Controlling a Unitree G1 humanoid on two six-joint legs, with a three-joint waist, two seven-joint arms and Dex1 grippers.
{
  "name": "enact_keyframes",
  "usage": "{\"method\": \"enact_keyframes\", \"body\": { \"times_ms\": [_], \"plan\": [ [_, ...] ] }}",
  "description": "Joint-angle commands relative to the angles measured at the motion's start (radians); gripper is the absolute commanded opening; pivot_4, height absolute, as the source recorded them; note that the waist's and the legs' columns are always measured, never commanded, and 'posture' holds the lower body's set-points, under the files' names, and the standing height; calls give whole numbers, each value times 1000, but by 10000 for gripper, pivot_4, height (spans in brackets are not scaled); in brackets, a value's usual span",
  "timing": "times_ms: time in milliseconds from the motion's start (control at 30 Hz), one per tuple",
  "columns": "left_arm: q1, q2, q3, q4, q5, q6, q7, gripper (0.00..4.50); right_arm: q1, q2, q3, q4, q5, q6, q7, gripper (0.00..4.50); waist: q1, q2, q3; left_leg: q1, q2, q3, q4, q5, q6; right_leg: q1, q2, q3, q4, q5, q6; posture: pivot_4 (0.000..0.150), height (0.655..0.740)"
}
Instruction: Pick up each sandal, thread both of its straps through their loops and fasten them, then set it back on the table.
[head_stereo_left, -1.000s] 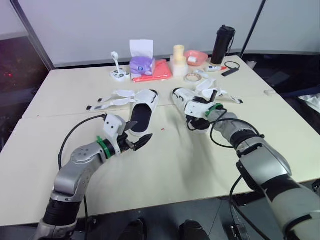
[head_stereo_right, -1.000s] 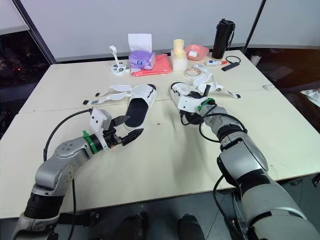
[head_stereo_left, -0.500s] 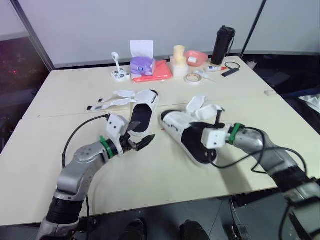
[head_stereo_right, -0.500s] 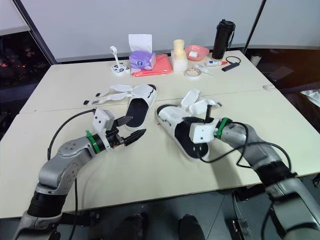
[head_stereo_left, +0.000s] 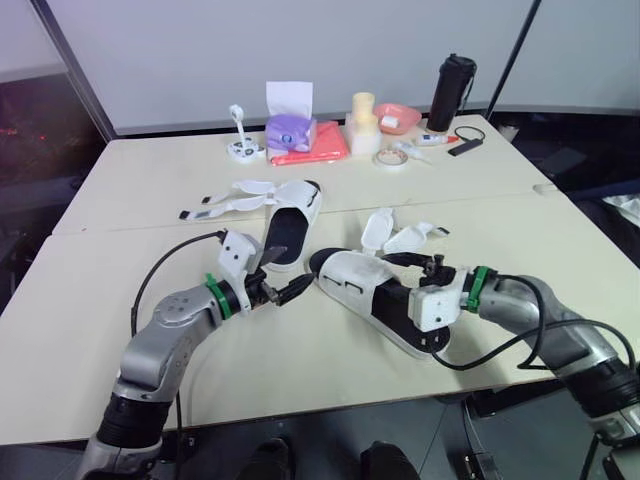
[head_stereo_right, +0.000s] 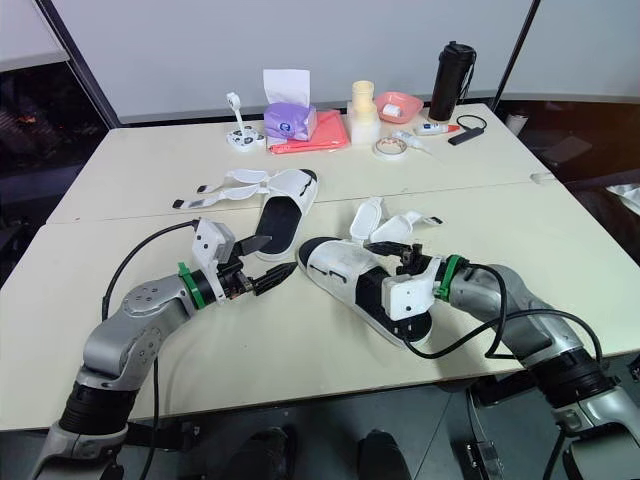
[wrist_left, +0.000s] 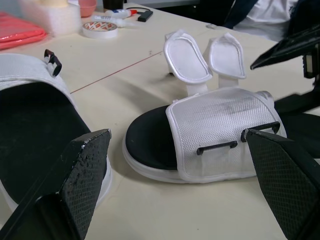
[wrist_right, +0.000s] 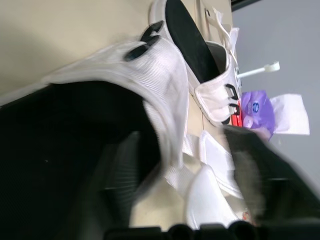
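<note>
Silver-grey arms (head_stereo_left: 165, 332) bear green wrist bands (head_stereo_left: 212, 293), black cables (head_stereo_left: 148, 280), black jaws.

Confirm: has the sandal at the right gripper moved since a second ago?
Yes. The right sandal has come toward the robot, away from the tape roll, held by the right gripper.

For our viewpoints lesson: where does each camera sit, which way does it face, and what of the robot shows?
Left eye view: head, facing forward and down over the table; both arms, left gripper, right gripper.
Right eye view: beside it, same scene.
Left wrist view: along the open left fingers toward the near sandal.
Right wrist view: past the right gripper, close on that sandal.
Both wrist views share the far sandal too.
</note>
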Motion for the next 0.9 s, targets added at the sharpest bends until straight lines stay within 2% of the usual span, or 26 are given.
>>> {"method": "enact_keyframes", "body": {
  "times_ms": [33, 367, 467, 600, 800, 900],
  "plan": [
    [-9, 9, 12, -21, 1, -14, -5, 45000, -12, 31, -12, 20, -61, -53, -78, 28928, 5, 0, 0, 0, 0, 0, 0, 0, 0, 0, 0, 0, 0, 0, 0, 1500, 7400],
    [-12, 11, 11, -23, 4, -11, -8, 45000, -147, 175, 50, 145, -228, -118, -233, 28928, 11, 0, 0, 0, 0, 0, 0, 0, 0, 0, 0, 0, 0, 0, 0, 1500, 7400],
    [-11, 11, 12, -25, 7, -11, -7, 45000, -167, 183, 66, 177, -256, -138, -255, 20013, 11, 0, 0, 0, 0, 0, 0, 0, 0, 0, 0, 0, 0, 0, 0, 1500, 7400],
    [-9, 11, 14, -26, 8, -11, -4, 45000, -186, 177, 81, 194, -294, -170, -289, 203, 11, 0, 0, 0, 0, 0, 0, 0, 0, 0, 0, 0, 0, 0, 0, 1500, 7400],
    [-14, 9, 14, -19, 8, -16, -6, 45000, -217, 115, 94, 228, -375, -296, -377, 203, 12, 0, 0, 0, 0, 0, 0, 0, 0, 0, 0, 0, 0, 0, 0, 1500, 7400],
    [-28, 10, 12, -2, 9, -24, -16, 45000, -247, 29, 105, 229, -422, -479, -440, 203, 13, 0, 0, 0, 0, 0, 0, 0, 0, 0, 0, 0, 0, 0, 0, 1500, 7400]
  ]
}}
